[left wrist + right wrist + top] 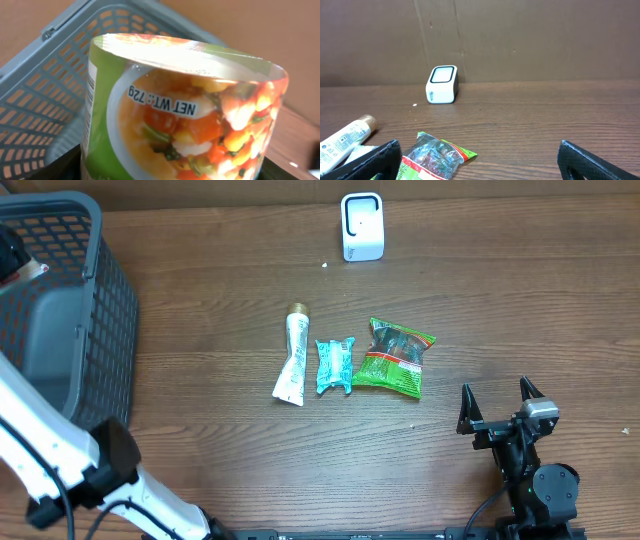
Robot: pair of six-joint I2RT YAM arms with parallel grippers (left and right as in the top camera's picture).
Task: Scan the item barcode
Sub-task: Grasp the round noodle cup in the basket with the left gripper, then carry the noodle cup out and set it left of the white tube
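Can (185, 110): pinched by left gripper (167, 172), at basket (40, 100), nine o'clock.
Scanner (361, 226): twelve o'clock; present can squarely, slowly.
Right gripper (497, 402): spread, idle.

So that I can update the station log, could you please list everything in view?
basket: one, grey, table's left edge
scanner: one, white, far centre
tube: one, white, gold cap, table centre
packet: one, teal, beside the tube
snack bag: one, green, right of packet
container: one, green vegetable label, held over basket
table: one, brown wood, under everything
left gripper: one, black, shut on container
right gripper: one, black, open, empty, near right
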